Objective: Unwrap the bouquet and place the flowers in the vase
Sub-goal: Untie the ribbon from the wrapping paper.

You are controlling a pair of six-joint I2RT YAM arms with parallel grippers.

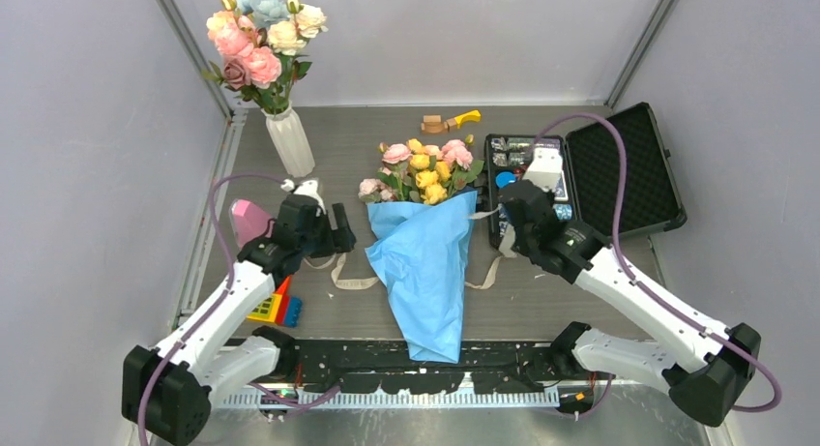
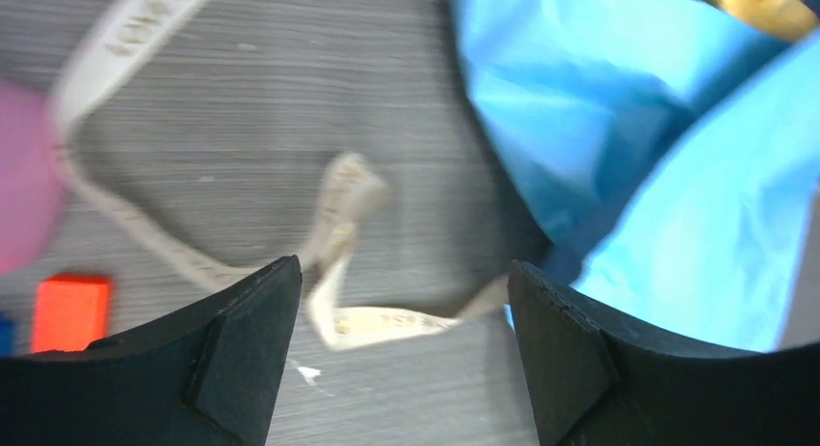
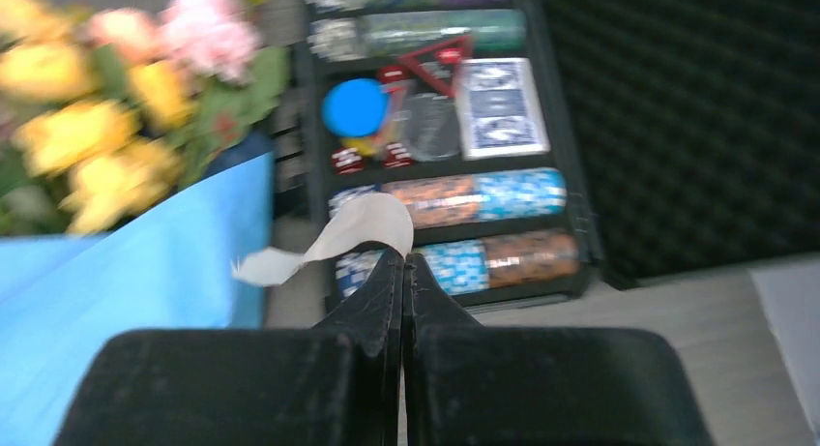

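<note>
The bouquet (image 1: 423,262) lies in the middle of the table, its light blue paper wrap (image 2: 619,127) still around the stems. The yellow and pink flowers (image 1: 421,172) point to the back. The cream ribbon (image 1: 350,277) trails loose on both sides. My left gripper (image 1: 348,231) is open just left of the wrap, above a loop of ribbon (image 2: 387,322) on the table, holding nothing. My right gripper (image 3: 403,257) is shut on the ribbon's other end (image 3: 348,228), lifted beside the wrap's right edge (image 3: 126,272). The white ribbed vase (image 1: 290,141) stands at the back left.
Bigger pink, white and pale-blue blooms (image 1: 261,35) fill the vase. A pink cone block (image 1: 247,219) and toy bricks (image 1: 278,306) sit by my left arm. An open black case (image 1: 629,170) with poker chips (image 3: 454,199) lies at the right. Small wooden pieces (image 1: 450,122) lie at the back.
</note>
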